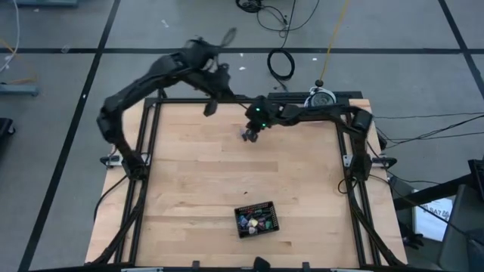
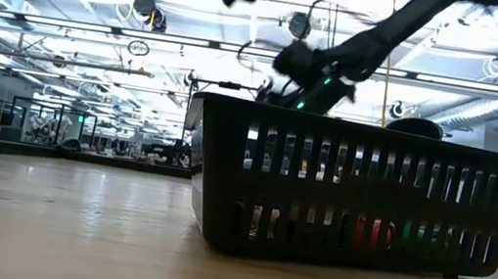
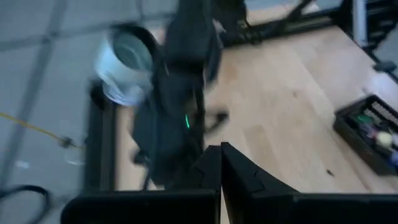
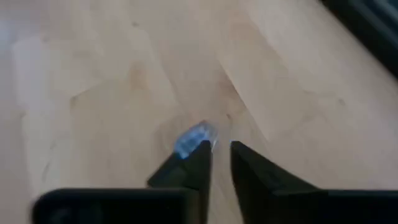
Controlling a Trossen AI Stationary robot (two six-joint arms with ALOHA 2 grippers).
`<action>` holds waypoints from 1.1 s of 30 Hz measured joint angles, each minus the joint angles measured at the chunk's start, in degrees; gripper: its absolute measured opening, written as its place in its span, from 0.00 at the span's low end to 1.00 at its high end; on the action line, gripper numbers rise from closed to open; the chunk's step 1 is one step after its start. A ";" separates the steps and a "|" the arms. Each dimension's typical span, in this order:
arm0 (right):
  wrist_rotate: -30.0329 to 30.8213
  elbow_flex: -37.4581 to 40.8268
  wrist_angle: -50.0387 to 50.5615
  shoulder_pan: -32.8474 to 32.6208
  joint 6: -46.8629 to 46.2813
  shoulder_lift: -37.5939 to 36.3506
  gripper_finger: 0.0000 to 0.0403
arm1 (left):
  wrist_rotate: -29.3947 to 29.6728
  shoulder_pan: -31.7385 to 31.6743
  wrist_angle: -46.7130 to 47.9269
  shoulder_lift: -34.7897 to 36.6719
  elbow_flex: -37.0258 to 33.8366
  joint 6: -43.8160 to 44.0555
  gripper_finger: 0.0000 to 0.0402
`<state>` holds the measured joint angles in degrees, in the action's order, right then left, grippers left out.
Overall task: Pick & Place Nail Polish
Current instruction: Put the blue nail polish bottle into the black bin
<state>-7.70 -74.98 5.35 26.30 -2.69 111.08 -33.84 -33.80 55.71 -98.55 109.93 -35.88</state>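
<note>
Handling a bottle this small looks delicate work: the nail polish (image 4: 194, 138) is probably light, hard, glassy and slick, so it would likely skid or tip if pushed from one side, and could crack if dropped. The best hold would seem to be across the body or the cap, both fingers meeting it squarely.

In the right wrist view one pale blue bottle lies on the wooden surface (image 4: 93, 74) just beyond the right hand (image 4: 219, 151), touching or nearly touching one fingertip. The fingers stand a narrow gap apart with nothing visibly between them; whether they are parting or closing cannot be told. From above, this hand (image 1: 250, 134) hangs over the far middle of the surface. The other bottles sit in the black tray (image 1: 256, 220) near the front edge, well apart from both arms.

The left hand (image 3: 221, 155) is closed and empty, raised near the far edge.

The blue bottle is blurred, so its cap and whether it lies flat or stands are unclear. The low view is partly filled by the tray wall, with only red and green glints showing through the slots.
</note>
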 joint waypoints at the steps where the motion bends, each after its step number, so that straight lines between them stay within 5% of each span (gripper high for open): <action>1: -0.05 -1.15 -0.17 0.09 -1.38 1.69 0.14 | 0.78 0.07 -0.51 1.43 0.00 0.42 0.00; 8: 0.19 -2.97 0.06 -1.16 -7.28 6.11 0.47 | 6.08 0.07 -0.25 6.53 0.00 2.97 0.00; 13: 0.42 -3.01 0.15 -3.00 -8.19 5.54 0.59 | 6.69 -0.16 0.63 6.74 0.00 3.12 0.00; 23: 10.61 -2.97 4.07 -6.77 -2.85 6.85 0.52 | 6.90 -0.16 1.22 6.74 0.00 3.91 0.00; 33: 3.61 -2.97 4.07 -4.08 -1.43 6.94 0.42 | 6.90 0.49 1.21 6.74 -0.02 5.28 0.00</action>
<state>-4.08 -77.95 9.43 22.22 -4.12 118.02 -26.94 -33.31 56.93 -91.81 109.91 -30.60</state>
